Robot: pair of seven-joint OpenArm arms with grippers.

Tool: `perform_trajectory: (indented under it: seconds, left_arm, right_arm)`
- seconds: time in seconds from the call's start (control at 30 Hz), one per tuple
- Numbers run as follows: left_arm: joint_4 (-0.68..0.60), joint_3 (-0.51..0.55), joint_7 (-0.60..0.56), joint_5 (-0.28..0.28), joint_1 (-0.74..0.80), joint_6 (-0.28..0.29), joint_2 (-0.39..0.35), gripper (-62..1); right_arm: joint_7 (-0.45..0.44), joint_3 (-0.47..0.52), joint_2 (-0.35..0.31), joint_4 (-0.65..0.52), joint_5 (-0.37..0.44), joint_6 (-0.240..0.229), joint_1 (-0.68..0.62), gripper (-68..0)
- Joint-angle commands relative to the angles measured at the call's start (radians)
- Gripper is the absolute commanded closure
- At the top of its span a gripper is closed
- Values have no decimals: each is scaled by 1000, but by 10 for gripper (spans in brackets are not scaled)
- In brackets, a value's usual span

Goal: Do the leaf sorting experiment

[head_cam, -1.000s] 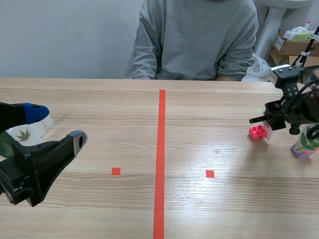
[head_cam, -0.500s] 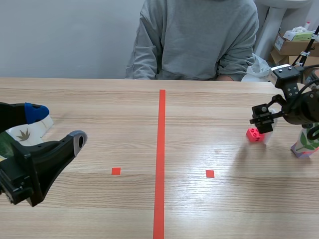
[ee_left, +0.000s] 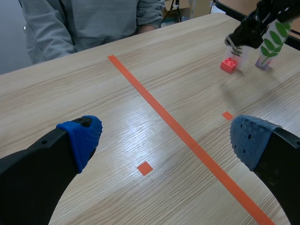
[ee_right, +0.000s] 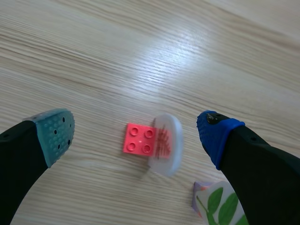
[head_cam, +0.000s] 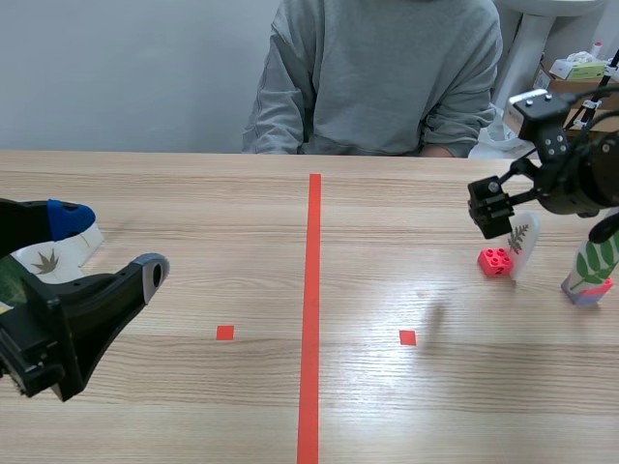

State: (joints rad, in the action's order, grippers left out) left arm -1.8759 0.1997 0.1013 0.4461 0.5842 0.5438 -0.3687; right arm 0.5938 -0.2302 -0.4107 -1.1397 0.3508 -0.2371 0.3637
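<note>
A white oval leaf card (head_cam: 520, 244) stands in a red brick (head_cam: 496, 259) on the table at the right. My right gripper (head_cam: 491, 217) hangs open just above it and touches nothing. Seen from the right wrist, the red brick (ee_right: 139, 139) and its card (ee_right: 165, 145) lie below the open right gripper (ee_right: 136, 133), between its fingers. A second card with a green leaf (head_cam: 592, 263) stands on a purple base further right. My left gripper (head_cam: 111, 246) is open at the left, next to a card with a brown leaf (head_cam: 46, 259).
A person in a grey sweatshirt (head_cam: 377, 77) sits across the table. In the left wrist view the left gripper (ee_left: 166, 140) is open over bare wood, with the red brick (ee_left: 228, 64) and green-leaf card (ee_left: 272, 40) far ahead. Boxes (head_cam: 571, 82) stand behind the right arm.
My right gripper has opened, let go of the card in the red brick, and risen up and slightly left. The left arm has not moved.
</note>
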Motion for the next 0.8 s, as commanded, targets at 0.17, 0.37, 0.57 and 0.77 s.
perform_trajectory:
  seconds: [0.17, 0.37, 0.57, 0.77]
  left_arm:
    - [-16, 4, -13, 12, -3, -2, 7, -585]
    - [-16, 4, -14, -21, -3, -2, 8, -585]
    - [-16, 4, -14, -21, -3, -2, 7, -585]
    - [-16, 4, -14, -19, -3, -1, 5, -585]
  right_arm:
    - [62, 17, -75, -372, 47, 11, -192, -531]
    - [16, 146, -135, -662, 68, 10, -491, -531]
    - [-82, 318, -140, -869, 163, -106, -788, -525]
    - [-145, 422, -124, -909, 233, -228, -961, -524]
